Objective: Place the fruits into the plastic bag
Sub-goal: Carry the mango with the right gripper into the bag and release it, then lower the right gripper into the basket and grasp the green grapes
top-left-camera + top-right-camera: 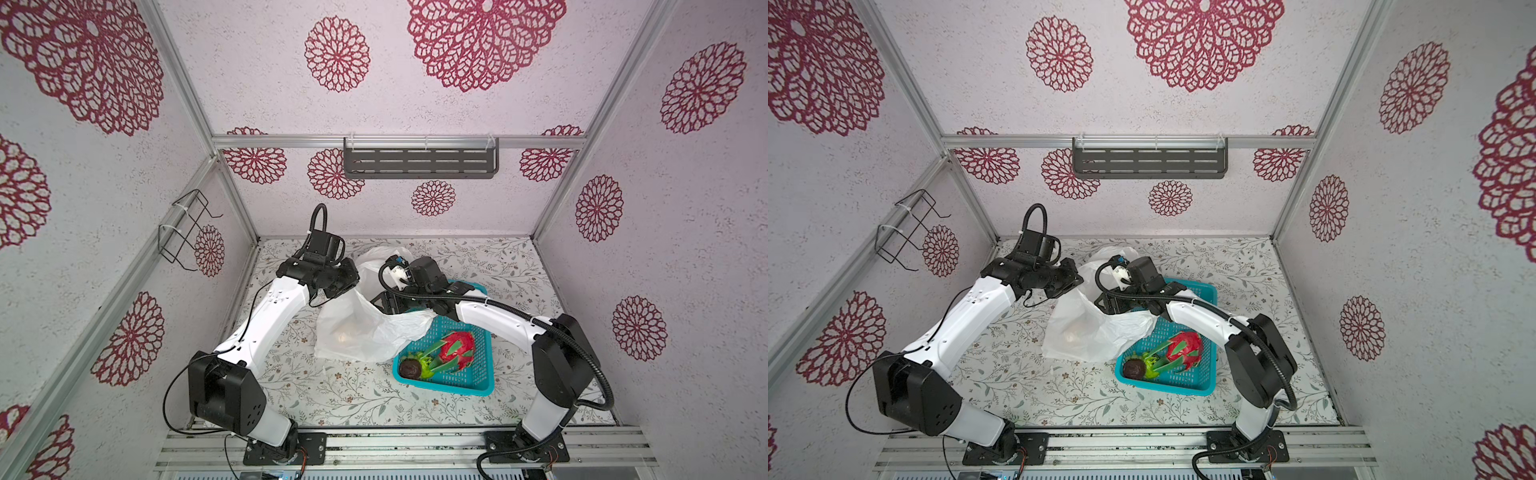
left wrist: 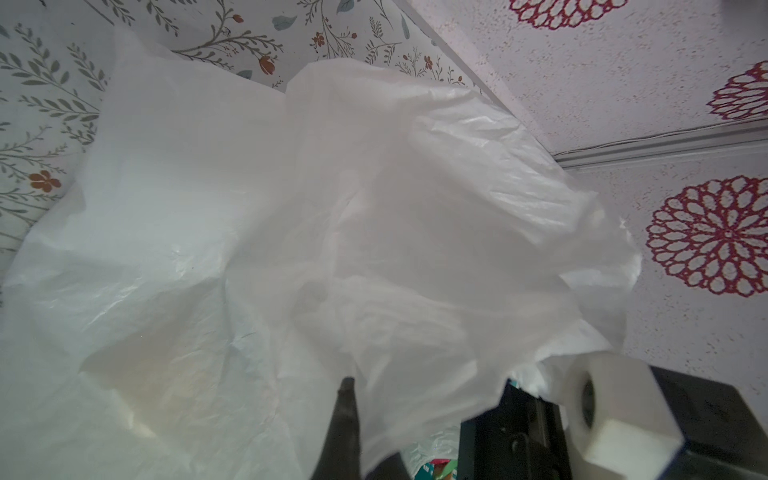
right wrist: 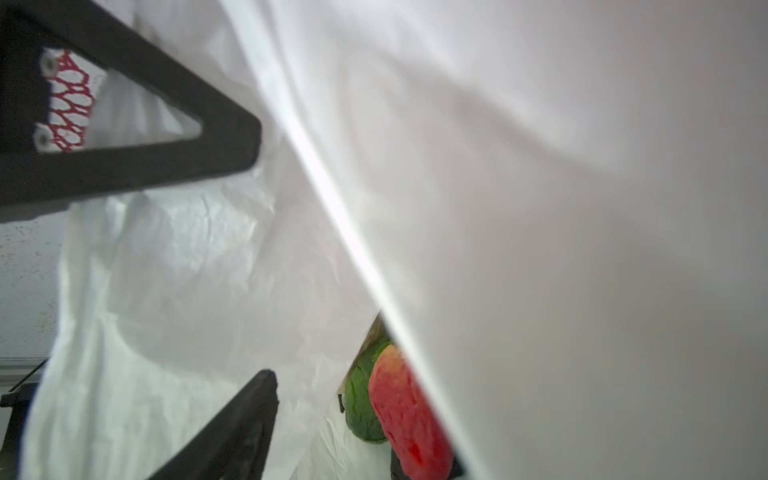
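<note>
Floral bench (image 1: 332, 395): plastic bag (image 1: 365, 328) at centre, beside the teal basket (image 1: 478, 386).
The left jaws are shut on the bag's left rim; the right jaws gape empty at its mouth; dragon fruit (image 1: 457, 351) lies in the basket.

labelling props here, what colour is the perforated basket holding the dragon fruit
Teal all over. The basket shows best in a top view.

- You're working in a robot test cell, not a lived-in room: bare aluminium frame (image 1: 399, 142) bars edge every panel.
- The walls (image 1: 291, 104) are papered with red flower medallions, and the table (image 1: 353, 399) wears a leafy print.
- The left arm (image 1: 270, 320) and right arm (image 1: 498, 318) stand bolted to a slotted rail (image 1: 399, 451).
- White ties fix a dark shelf (image 1: 419, 163) and a wire rack (image 1: 185, 230) to the frame.
</note>
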Action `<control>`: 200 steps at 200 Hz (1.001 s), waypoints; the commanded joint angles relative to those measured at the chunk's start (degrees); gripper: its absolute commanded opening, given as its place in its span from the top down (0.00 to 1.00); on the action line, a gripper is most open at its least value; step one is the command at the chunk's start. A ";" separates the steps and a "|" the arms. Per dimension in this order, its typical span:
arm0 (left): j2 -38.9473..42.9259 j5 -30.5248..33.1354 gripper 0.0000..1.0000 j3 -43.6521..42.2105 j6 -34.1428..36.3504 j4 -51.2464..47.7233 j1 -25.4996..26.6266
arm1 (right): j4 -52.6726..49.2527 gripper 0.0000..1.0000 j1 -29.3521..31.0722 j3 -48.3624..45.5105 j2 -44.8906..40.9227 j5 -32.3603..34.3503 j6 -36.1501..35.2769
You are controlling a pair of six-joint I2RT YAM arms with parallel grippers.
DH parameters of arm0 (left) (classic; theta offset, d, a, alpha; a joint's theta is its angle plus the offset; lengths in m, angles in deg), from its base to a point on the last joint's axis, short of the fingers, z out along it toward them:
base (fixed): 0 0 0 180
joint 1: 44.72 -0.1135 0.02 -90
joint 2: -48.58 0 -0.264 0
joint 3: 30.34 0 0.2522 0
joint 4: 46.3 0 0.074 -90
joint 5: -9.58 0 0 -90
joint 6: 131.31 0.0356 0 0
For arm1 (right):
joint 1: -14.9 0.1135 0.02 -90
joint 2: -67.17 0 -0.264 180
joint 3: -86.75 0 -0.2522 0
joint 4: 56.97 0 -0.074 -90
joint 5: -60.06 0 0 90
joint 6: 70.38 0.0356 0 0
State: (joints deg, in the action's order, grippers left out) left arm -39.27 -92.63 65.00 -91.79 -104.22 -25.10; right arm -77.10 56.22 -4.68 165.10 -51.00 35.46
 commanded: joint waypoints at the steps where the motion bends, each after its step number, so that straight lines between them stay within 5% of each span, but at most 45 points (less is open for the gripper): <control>1: 1.46 1.53 1.00 0.18 0.90 0.08 0.40 | -1.35 0.20 -1.91 -0.63 -7.48 4.59 -2.22; 60: 0.77 2.27 1.00 0.36 1.43 0.81 0.28 | -1.17 0.19 -15.29 -13.85 -26.36 10.96 6.25; 97: -0.57 1.58 1.00 1.39 1.85 1.22 0.23 | -14.32 0.20 -17.38 -17.99 -30.51 16.45 4.61; 130: -1.77 0.66 1.00 1.75 2.14 1.47 0.16 | -22.02 0.20 -15.46 -21.70 -31.34 12.79 0.85; 200: -3.28 0.12 1.00 2.47 2.50 1.60 -0.02 | -29.47 0.24 -1.24 -23.52 -31.05 3.69 -8.24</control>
State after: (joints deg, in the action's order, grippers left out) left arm -41.85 -92.33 65.96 -89.84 -103.81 -25.10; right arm -103.24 52.09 -28.09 134.69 -43.15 31.24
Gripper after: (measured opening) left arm 0.042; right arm 0.772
